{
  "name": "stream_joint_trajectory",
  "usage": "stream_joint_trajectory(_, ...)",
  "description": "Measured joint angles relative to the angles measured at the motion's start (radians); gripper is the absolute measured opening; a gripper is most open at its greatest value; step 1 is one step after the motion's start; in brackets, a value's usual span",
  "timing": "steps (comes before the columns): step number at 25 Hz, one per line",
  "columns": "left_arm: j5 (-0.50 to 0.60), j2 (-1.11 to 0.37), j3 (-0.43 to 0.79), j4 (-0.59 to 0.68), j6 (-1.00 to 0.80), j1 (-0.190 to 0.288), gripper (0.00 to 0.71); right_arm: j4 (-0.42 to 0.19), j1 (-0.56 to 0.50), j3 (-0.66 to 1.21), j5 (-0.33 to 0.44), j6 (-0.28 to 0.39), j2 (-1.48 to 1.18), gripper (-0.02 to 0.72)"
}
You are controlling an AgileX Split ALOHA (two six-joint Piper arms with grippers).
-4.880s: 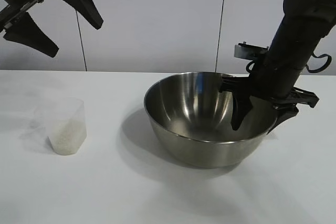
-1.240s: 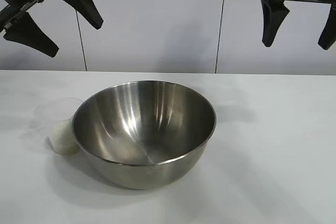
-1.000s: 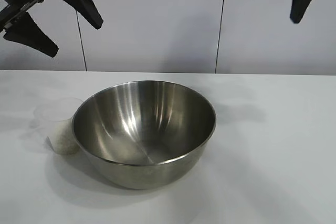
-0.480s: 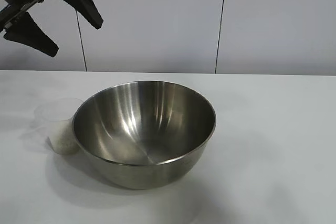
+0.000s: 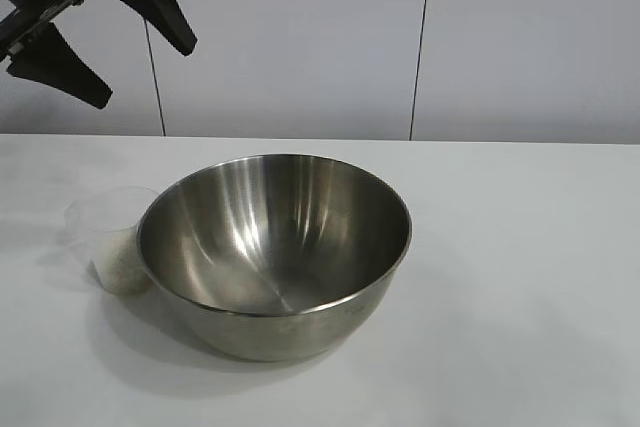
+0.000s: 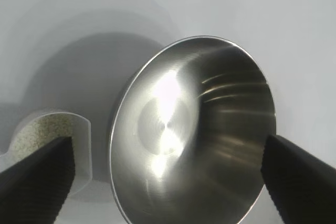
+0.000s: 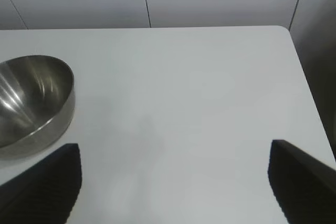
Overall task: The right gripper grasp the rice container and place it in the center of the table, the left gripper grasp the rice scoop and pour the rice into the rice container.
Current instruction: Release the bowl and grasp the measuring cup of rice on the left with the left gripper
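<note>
The rice container (image 5: pixel 275 247), a shiny steel bowl, stands empty near the middle of the white table (image 5: pixel 520 277). It also shows in the left wrist view (image 6: pixel 191 129) and the right wrist view (image 7: pixel 31 103). The rice scoop (image 5: pixel 112 239), a clear plastic cup with white rice (image 5: pixel 122 269) in it, stands against the bowl's left side and shows in the left wrist view (image 6: pixel 50 137). My left gripper (image 5: pixel 100 32) hangs open high above the table's left side, above the cup. My right gripper (image 7: pixel 173 182) is open and empty, out of the exterior view.
A pale panelled wall (image 5: pixel 300 37) runs behind the table. The table's far right corner (image 7: pixel 286 30) shows in the right wrist view. Bare tabletop lies right of the bowl.
My right gripper has risen up and to the right, out of the exterior view. The bowl has moved left, against the cup; the cup and my left gripper have not moved.
</note>
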Motion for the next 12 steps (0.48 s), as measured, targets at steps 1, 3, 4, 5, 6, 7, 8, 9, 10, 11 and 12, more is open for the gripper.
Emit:
stream_joint_trajectory(1, 0.000, 0.000, 0.000, 0.000, 0.000, 0.000, 0.695, -0.008, 0.000, 0.020, 0.003, 0.002, -0.008, 0.661)
stream_joint_trajectory(3, 0.000, 0.000, 0.000, 0.000, 0.000, 0.000, 0.695, -0.012, 0.000, 0.053, 0.017, 0.003, -0.014, 0.661)
stream_joint_trajectory(4, 0.000, 0.000, 0.000, 0.000, 0.000, 0.000, 0.696, -0.013, 0.000, 0.069, 0.019, 0.003, -0.014, 0.661)
stream_joint_trajectory(5, 0.000, 0.000, 0.000, 0.000, 0.000, 0.000, 0.695, -0.014, 0.000, 0.082, 0.019, 0.003, -0.014, 0.661)
stream_joint_trajectory(6, 0.000, 0.000, 0.000, 0.000, 0.000, 0.000, 0.695, -0.014, 0.000, 0.095, 0.019, 0.003, -0.014, 0.661)
stream_joint_trajectory(7, 0.000, 0.000, 0.000, 0.000, 0.000, 0.000, 0.695, -0.014, 0.000, 0.101, 0.018, 0.002, -0.014, 0.661)
stream_joint_trajectory(8, 0.000, 0.000, 0.000, 0.000, 0.000, 0.000, 0.695, -0.014, 0.000, 0.104, 0.018, -0.004, -0.014, 0.661)
stream_joint_trajectory(9, 0.000, 0.000, 0.000, 0.000, 0.000, 0.000, 0.695, -0.014, 0.000, 0.104, 0.018, -0.010, -0.014, 0.661)
stream_joint_trajectory(10, 0.000, 0.000, 0.000, 0.000, 0.000, 0.000, 0.695, -0.013, 0.000, 0.104, 0.015, -0.012, -0.014, 0.661)
stream_joint_trajectory(11, 0.000, 0.000, 0.000, 0.000, 0.000, 0.000, 0.695, 0.000, 0.000, 0.104, 0.013, -0.009, -0.014, 0.661)
stream_joint_trajectory(12, 0.000, 0.000, 0.000, 0.000, 0.000, 0.000, 0.695, 0.009, 0.000, 0.104, 0.013, -0.005, -0.014, 0.661)
